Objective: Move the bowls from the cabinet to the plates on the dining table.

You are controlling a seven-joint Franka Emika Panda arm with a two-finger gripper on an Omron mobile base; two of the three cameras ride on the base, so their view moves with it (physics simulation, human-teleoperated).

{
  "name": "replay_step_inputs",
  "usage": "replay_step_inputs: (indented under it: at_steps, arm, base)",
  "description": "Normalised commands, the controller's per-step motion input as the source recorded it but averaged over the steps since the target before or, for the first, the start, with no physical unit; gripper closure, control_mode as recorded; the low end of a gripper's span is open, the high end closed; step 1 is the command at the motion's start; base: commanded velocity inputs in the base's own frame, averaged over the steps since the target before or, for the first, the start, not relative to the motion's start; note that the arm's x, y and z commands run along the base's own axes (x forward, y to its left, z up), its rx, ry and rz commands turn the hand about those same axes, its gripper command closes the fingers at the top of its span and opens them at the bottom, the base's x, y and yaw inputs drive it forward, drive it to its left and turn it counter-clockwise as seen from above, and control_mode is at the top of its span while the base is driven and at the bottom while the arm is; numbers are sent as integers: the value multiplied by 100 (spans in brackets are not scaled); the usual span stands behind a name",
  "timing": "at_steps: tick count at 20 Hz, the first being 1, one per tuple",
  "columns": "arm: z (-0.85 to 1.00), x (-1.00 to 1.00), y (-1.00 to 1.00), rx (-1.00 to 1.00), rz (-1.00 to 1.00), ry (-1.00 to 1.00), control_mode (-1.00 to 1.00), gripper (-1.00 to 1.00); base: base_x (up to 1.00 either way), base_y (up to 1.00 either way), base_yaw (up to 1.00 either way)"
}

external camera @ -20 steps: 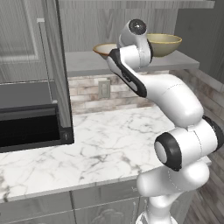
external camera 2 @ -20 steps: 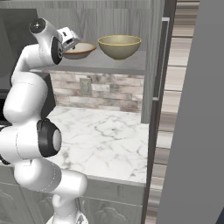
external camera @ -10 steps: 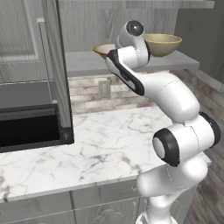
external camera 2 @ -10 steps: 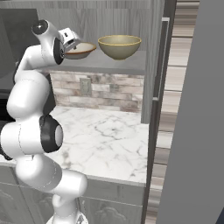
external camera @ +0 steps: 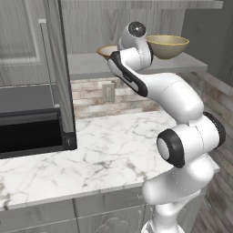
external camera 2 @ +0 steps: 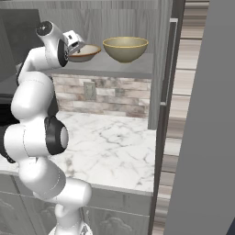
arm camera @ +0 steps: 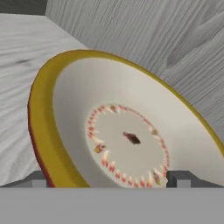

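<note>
Facing the claw (arm camera: 112, 181): bowl (arm camera: 122, 140) interior's red-dotted ring.

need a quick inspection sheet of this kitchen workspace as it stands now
surface: white veined marble counter, bare where seen.
job's things: two bowls on the grey cabinet shelf; the deeper bowl stands upright to the right, the shallower bowl sits beside it, its patterned inside close before the hand camera.
clutter: nothing seen.
grippers: gripper open, fingertips either side of the shallower bowl's near rim, not closed on it.
cables: nothing seen.
surroundings: open cabinet door, brick backsplash with wall outlet, black appliance at left.
</note>
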Motion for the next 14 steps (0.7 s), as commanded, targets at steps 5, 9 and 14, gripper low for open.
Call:
replay_step_inputs:
  at_steps: [5,9,14]
  arm:
    - [-24,7,9,0,0,1,-100,-100]
    - [-33,12,8,0,0,0,-100,-100]
    - [-25,18,9,0,0,2,-100,-100]
  base:
    - [0,0,0]
    - [0,0,0]
    - [0,0,0]
